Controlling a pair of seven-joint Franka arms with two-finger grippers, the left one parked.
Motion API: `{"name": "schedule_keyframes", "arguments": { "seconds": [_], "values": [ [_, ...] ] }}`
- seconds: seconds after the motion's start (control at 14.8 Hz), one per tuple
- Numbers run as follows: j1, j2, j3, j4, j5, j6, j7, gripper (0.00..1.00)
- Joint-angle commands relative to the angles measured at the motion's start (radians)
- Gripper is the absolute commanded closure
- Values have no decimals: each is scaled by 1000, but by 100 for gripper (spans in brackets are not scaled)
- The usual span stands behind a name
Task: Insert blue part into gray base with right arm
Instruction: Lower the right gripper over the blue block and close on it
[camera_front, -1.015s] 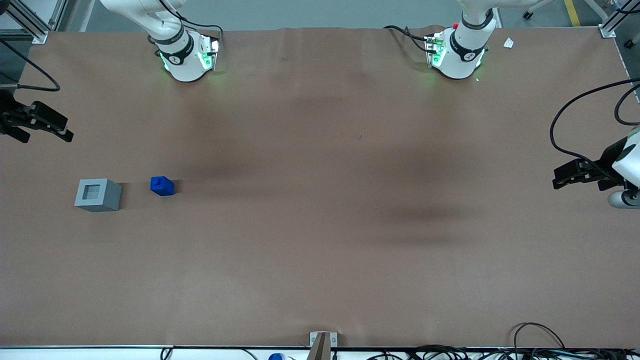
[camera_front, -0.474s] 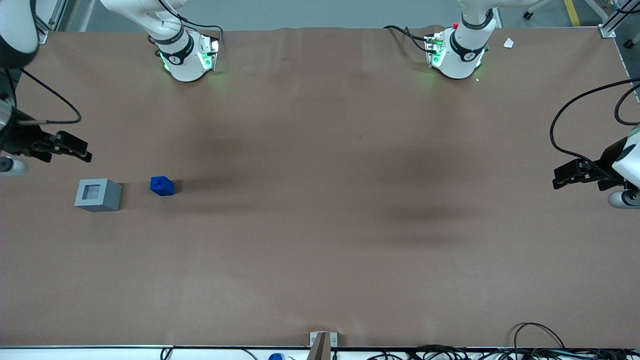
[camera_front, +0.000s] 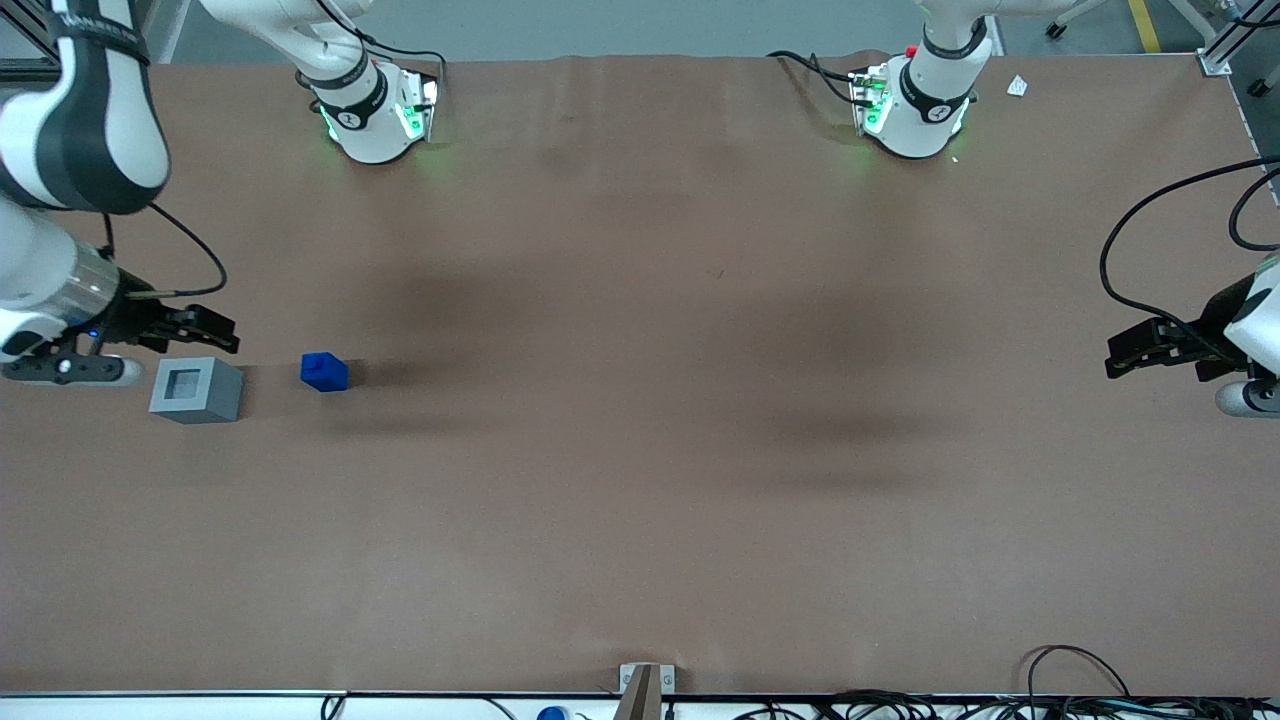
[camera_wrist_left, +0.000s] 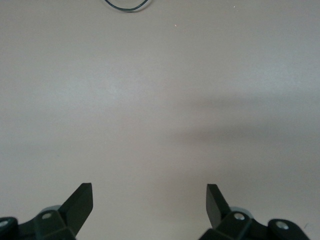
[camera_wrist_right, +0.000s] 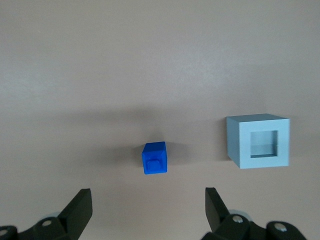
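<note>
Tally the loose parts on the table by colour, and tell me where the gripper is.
Blue: 1, the blue part, standing alone on the table
Gray: 1, the gray base, socket empty
Total: 2
The right arm's gripper is open, holding nothing, above the table just past the gray base, farther from the front camera.

Even bright overhead light, soft broad arm shadows on brown table (camera_front: 640, 500), short shadow beside blue part (camera_front: 324, 371), green glow at arm bases, gripper (camera_front: 215, 331) above gray base (camera_front: 196, 390), wrist views slightly washed
</note>
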Motion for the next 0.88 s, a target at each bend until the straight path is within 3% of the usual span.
{"name": "schedule_keyframes", "arguments": {
  "seconds": [0.0,0.41,0.81],
  "values": [
    [0,-13,7,-118,-4,101,-11,3],
    [29,36,8,-281,-13,299,-14,8],
    [37,117,10,-298,-13,351,-14,13]
  ]
}}
